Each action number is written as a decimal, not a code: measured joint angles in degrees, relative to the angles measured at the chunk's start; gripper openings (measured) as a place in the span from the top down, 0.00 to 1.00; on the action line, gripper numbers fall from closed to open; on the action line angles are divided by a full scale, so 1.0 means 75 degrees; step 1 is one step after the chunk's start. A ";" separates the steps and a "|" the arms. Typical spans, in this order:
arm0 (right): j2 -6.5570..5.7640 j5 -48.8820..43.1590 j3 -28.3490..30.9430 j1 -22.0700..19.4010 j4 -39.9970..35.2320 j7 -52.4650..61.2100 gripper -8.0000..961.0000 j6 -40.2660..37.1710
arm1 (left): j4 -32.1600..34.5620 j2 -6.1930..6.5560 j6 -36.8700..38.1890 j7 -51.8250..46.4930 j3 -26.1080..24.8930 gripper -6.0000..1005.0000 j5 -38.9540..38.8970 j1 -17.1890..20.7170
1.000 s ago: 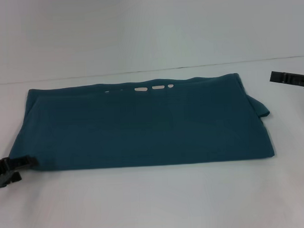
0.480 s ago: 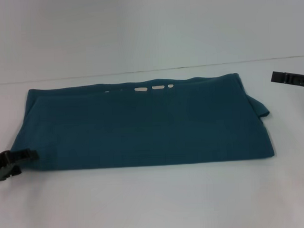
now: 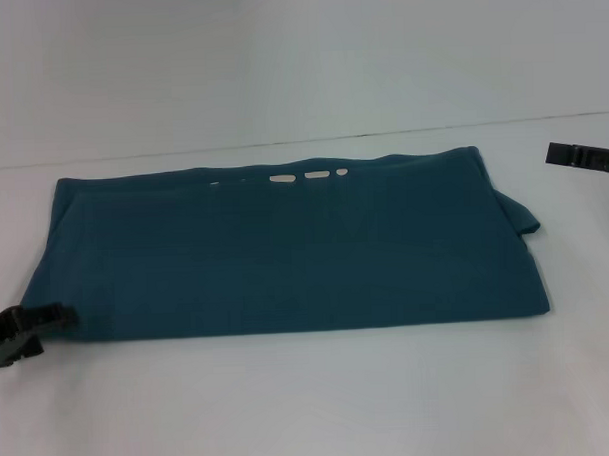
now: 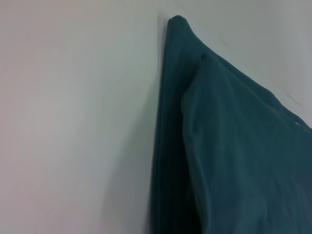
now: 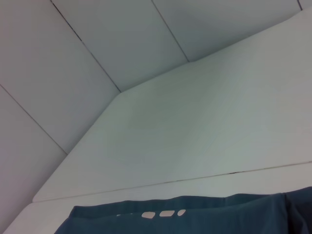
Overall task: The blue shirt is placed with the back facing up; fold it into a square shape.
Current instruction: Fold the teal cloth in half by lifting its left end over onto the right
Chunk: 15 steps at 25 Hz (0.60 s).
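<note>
The blue shirt [image 3: 285, 254] lies flat on the white table as a wide folded rectangle, with a small pale print [image 3: 308, 175] along its far edge. A loose flap sticks out at its right end. My left gripper [image 3: 48, 332] sits low on the table at the shirt's near left corner, open, its upper finger touching the cloth edge. The left wrist view shows the layered blue shirt [image 4: 234, 146] corner close up. My right gripper [image 3: 582, 156] hangs off the shirt's far right corner, apart from the cloth. The blue shirt [image 5: 195, 219] fills the bottom of the right wrist view.
The white table [image 3: 311, 408] stretches all round the shirt. Its far edge meets a pale panelled wall [image 5: 122, 44] behind.
My left gripper has shifted slightly at the shirt's near left corner, up and then back down a little. The right gripper drifted a touch to the right. The shirt has not moved.
</note>
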 joint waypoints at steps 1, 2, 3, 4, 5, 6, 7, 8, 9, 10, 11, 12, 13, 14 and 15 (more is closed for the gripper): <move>-0.0003 0.0000 0.0000 -0.0001 0.0000 0.0003 0.21 0.0000 | 0.0000 0.0005 -0.0001 0.0000 -0.0001 0.29 0.0000 -0.0012; -0.0006 0.0000 0.0000 -0.0002 0.0000 0.0006 0.21 0.0000 | 0.0001 0.0010 -0.0010 0.0000 0.0000 0.30 0.0000 -0.0031; -0.0009 0.0000 0.0000 -0.0002 0.0000 0.0016 0.21 -0.0001 | 0.0001 0.0013 -0.0023 0.0000 0.0003 0.30 0.0000 -0.0048; -0.0012 0.0000 0.0000 -0.0003 0.0000 0.0025 0.22 -0.0003 | 0.0001 0.0016 -0.0035 -0.0002 0.0021 0.30 0.0002 -0.0064; -0.0014 0.0000 0.0000 -0.0004 0.0001 0.0035 0.22 -0.0004 | 0.0000 0.0018 -0.0046 -0.0007 0.0045 0.30 0.0004 -0.0085; -0.0017 0.0000 0.0000 -0.0005 0.0000 0.0044 0.22 -0.0005 | -0.0003 0.0025 -0.0067 -0.0016 0.0070 0.30 0.0008 -0.0107; -0.0017 0.0000 0.0000 -0.0007 0.0000 0.0046 0.22 -0.0005 | -0.0008 0.0031 -0.0086 -0.0021 0.0083 0.30 0.0009 -0.0122; -0.0017 0.0000 0.0000 -0.0011 0.0000 0.0048 0.22 -0.0006 | -0.0014 0.0043 -0.0117 -0.0027 0.0091 0.30 0.0011 -0.0141; -0.0017 0.0001 0.0000 -0.0014 0.0001 0.0048 0.22 -0.0007 | -0.0038 0.0057 -0.0153 -0.0026 0.0094 0.30 0.0012 -0.0166; -0.0017 0.0003 0.0000 -0.0018 0.0001 0.0049 0.22 -0.0008 | -0.0063 0.0069 -0.0185 -0.0021 0.0097 0.31 0.0012 -0.0188; -0.0017 0.0006 0.0000 -0.0021 0.0001 0.0050 0.22 -0.0009 | -0.0111 0.0079 -0.0229 -0.0008 0.0101 0.31 0.0013 -0.0220; -0.0016 0.0007 0.0000 -0.0024 0.0000 0.0050 0.22 -0.0011 | -0.0140 0.0086 -0.0279 0.0010 0.0102 0.31 0.0013 -0.0250; -0.0016 0.0009 0.0000 -0.0029 0.0000 0.0051 0.22 -0.0011 | -0.0160 0.0091 -0.0333 0.0033 0.0103 0.31 0.0013 -0.0286; -0.0015 0.0009 0.0000 -0.0033 0.0000 0.0051 0.22 -0.0011 | -0.0168 0.0091 -0.0368 0.0055 0.0107 0.31 0.0011 -0.0311; -0.0015 0.0011 0.0000 -0.0037 0.0000 0.0052 0.22 -0.0011 | -0.0173 0.0091 -0.0395 0.0068 0.0115 0.31 0.0010 -0.0340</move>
